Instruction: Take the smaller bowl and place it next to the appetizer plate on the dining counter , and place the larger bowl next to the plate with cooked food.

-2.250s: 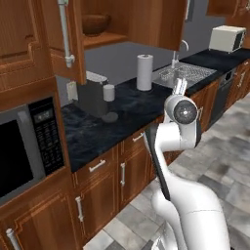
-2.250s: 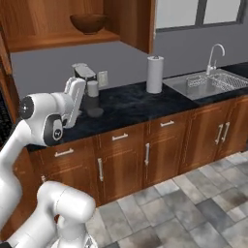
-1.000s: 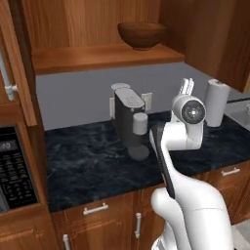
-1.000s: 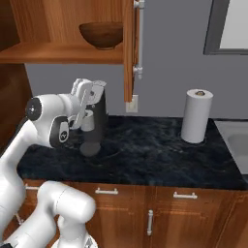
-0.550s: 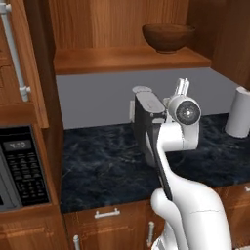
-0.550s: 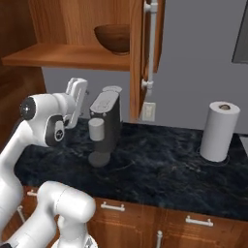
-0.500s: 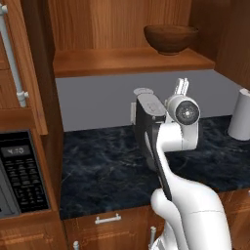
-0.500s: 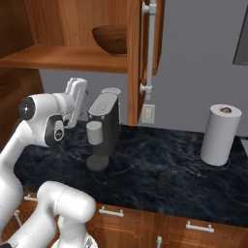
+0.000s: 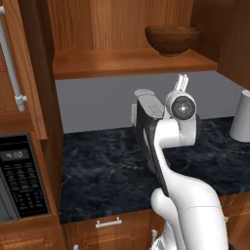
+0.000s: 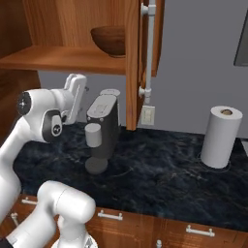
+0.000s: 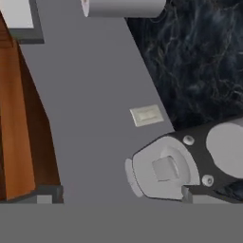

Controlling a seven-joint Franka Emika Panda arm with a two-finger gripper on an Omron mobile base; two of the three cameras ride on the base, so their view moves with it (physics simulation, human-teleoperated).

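Claw (image 9: 181, 82) tips peek above the wrist in the left base view, spread wide and empty, touching nothing; the larger bowl (image 9: 172, 39) sits on the shelf (image 9: 122, 62) above it. Right base view: the claw (image 10: 77, 89) is raised just left of the coffee machine (image 10: 103, 127), below the larger bowl (image 10: 109, 40). Hand view: the coffee machine (image 11: 190, 163) top lies close ahead, the paper towel roll (image 11: 124, 7) far beyond.

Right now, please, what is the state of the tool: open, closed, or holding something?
Tool: open, holding nothing, raised beside the coffee machine.

Dark reddish-brown larger bowl (image 9: 172, 39); black white-veined countertop (image 9: 105, 171).
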